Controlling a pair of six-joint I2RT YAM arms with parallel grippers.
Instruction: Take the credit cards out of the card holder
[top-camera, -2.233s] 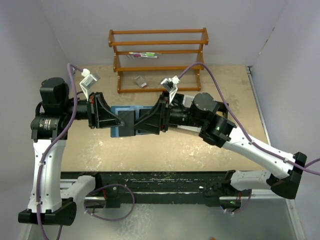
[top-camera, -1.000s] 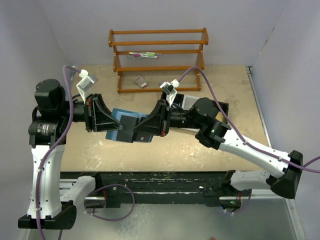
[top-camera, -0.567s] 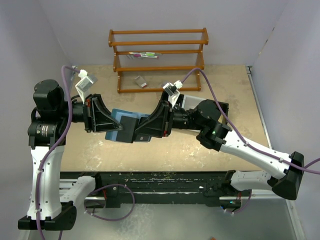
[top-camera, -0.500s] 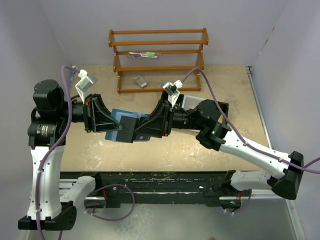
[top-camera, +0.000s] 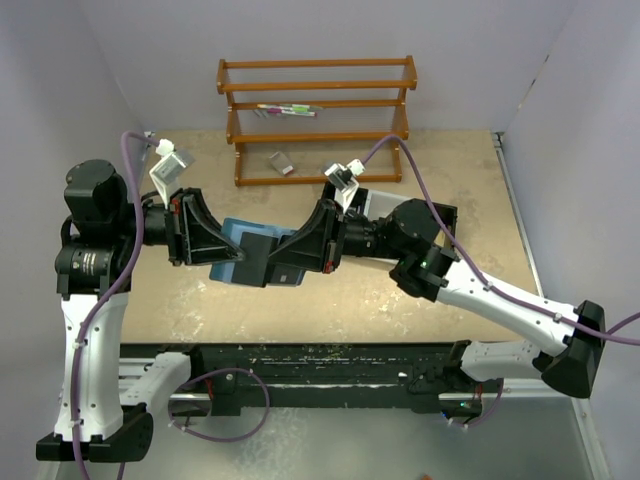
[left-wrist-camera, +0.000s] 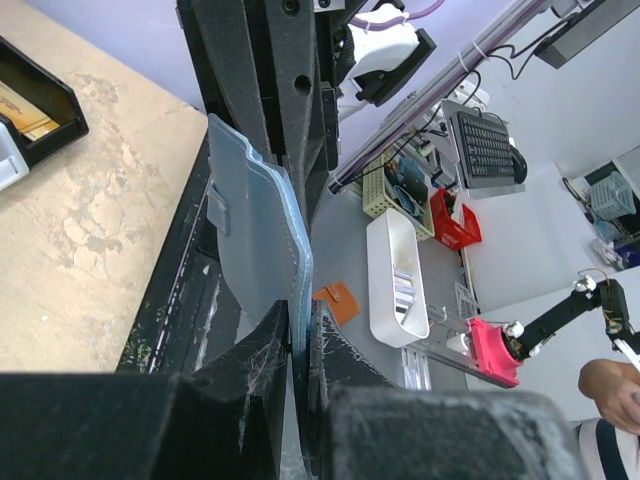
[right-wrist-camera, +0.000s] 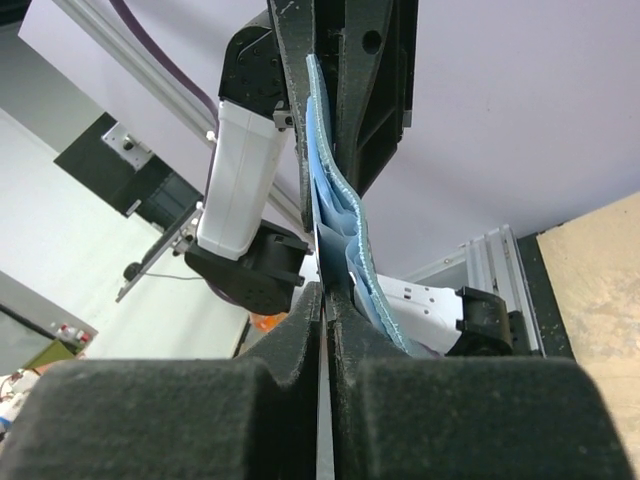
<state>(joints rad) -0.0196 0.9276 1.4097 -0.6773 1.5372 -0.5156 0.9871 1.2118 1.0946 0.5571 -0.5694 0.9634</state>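
The teal-blue card holder (top-camera: 240, 230) hangs in the air between my two grippers, tilted and part open. My left gripper (top-camera: 230, 250) is shut on the card holder's left edge; in the left wrist view the blue leather (left-wrist-camera: 255, 230) runs straight into its pinched fingers (left-wrist-camera: 298, 325). A dark credit card (top-camera: 262, 256) lies across the holder's middle. My right gripper (top-camera: 280, 258) is shut on that card; in the right wrist view the thin card edge (right-wrist-camera: 322, 268) sits between its closed pads, with the card holder's blue pockets (right-wrist-camera: 345, 225) just beyond.
A wooden rack (top-camera: 315, 110) stands at the back with small items on a shelf. A small grey object (top-camera: 281, 162) lies within it. A black tray (top-camera: 445, 214) sits behind the right arm. A black rail (top-camera: 300, 360) runs along the near edge.
Since the earliest frame both grippers have lifted and tilted the card holder, carrying it slightly left and nearer. Over the last second the arms have hardly moved.
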